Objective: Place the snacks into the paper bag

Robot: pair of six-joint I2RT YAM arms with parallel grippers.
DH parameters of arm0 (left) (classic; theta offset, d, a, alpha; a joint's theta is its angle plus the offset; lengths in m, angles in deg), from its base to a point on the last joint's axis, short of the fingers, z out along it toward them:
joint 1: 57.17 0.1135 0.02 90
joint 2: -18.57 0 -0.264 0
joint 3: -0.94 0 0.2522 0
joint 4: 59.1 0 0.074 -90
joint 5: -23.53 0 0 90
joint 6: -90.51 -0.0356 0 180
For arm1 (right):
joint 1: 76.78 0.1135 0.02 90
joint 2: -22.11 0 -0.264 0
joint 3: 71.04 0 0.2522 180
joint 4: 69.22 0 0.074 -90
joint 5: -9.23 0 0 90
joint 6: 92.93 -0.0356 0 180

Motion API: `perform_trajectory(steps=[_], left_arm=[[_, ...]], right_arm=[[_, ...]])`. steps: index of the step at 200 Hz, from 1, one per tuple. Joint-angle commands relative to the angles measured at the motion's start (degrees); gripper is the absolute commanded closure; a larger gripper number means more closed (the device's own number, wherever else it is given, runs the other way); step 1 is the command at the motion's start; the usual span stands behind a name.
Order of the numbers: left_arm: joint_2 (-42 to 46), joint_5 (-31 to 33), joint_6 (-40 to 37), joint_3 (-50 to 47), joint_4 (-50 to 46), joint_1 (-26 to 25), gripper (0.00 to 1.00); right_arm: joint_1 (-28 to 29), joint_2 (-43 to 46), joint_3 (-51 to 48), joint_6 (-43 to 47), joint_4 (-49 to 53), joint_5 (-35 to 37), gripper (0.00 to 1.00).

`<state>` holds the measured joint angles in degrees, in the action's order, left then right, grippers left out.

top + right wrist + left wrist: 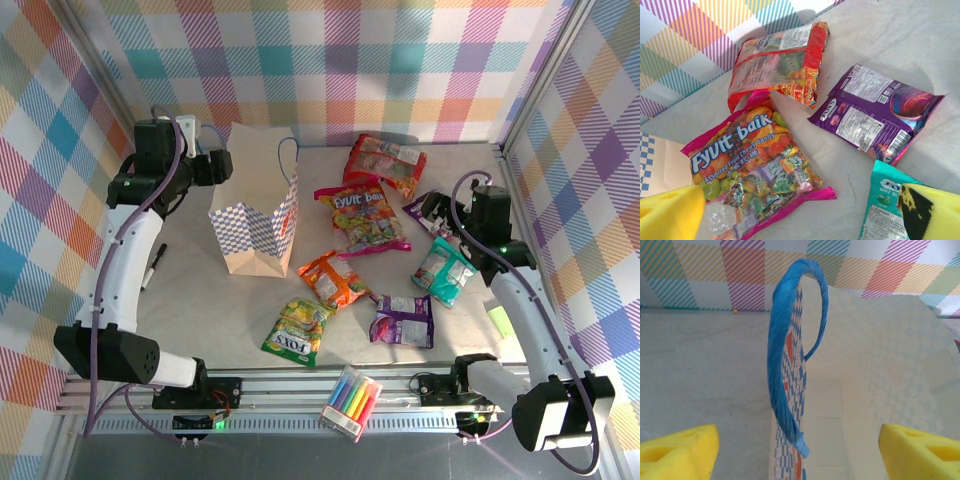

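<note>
Toward the tabletop's far-left corner we see the paper bag (258, 215) upright, left claw (218, 165) released astride its blue handle (785, 355). The right claw (437, 212), released, hangs just beside the teal mint packet (445, 270) near the right edge, bag leftward.

White arms (125, 250), purplish cables (97, 340), yellow gripper pads (677, 452), seemingly foam.
</note>
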<state>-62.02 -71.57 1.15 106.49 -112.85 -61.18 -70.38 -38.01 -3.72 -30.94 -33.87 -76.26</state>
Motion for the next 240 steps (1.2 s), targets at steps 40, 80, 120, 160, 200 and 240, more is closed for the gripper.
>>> perform_trajectory(steps=[40,80,120,160,200,240], left_arm=[[-2.5,-3.9,5.5,2.0,5.7,1.7,0.30],[-3.3,-7.5,8.4,1.6,6.4,3.6,0.44],[-1.5,-9.7,10.0,-1.2,7.6,5.7,0.74],[0.1,-8.6,11.7,-4.4,8.0,7.7,0.88],[1.1,-10.4,12.9,-6.6,8.1,9.0,0.96],[4.5,-9.8,14.4,-10.2,10.9,9.2,1.00]], right_arm=[[0.2,-3.8,3.5,4.8,0.4,-6.4,0.01],[0.2,-7.1,4.9,2.0,1.0,-7.2,0.01],[0.3,-10.8,8.7,4.4,5.7,-10.9,0.01],[0.2,-13.3,10.9,6.0,10.4,-12.6,0.01],[0.2,-13.9,11.0,7.8,12.3,-15.6,0.01],[0.4,-15.7,11.2,8.6,13.7,-20.0,0.01]])
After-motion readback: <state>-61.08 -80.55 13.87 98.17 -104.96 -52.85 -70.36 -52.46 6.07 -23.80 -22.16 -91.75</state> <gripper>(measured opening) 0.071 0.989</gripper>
